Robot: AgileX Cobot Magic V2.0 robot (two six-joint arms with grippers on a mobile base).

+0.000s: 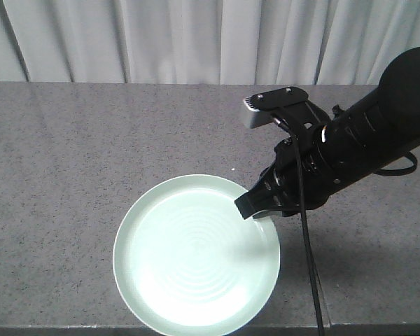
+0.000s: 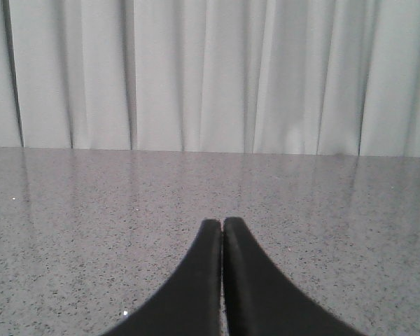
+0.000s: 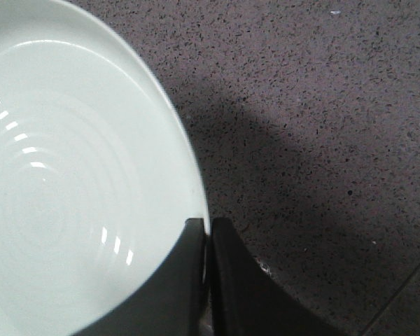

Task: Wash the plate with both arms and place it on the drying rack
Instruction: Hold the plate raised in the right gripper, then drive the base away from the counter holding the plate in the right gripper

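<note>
plate point(image 1: 196, 255): held above the surface point(image 1: 84, 147).
right tool point(image 3: 206, 225): squeezing the plate's rim, holding it up.
left tool point(image 2: 222, 225): pressing together, holding nothing, seeing no plate.

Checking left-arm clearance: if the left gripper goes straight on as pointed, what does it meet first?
Path of the left gripper over the countertop looks free; the curtain behind it would likely come first, depth unclear.

Round pale mint-green plate point(image 1: 196, 255), glossy with faint concentric rings, held above speckled grey counter point(image 1: 70, 140), right rim pinched by right gripper point(image 1: 255, 208) of matte-black arm point(image 1: 378, 133)
</note>
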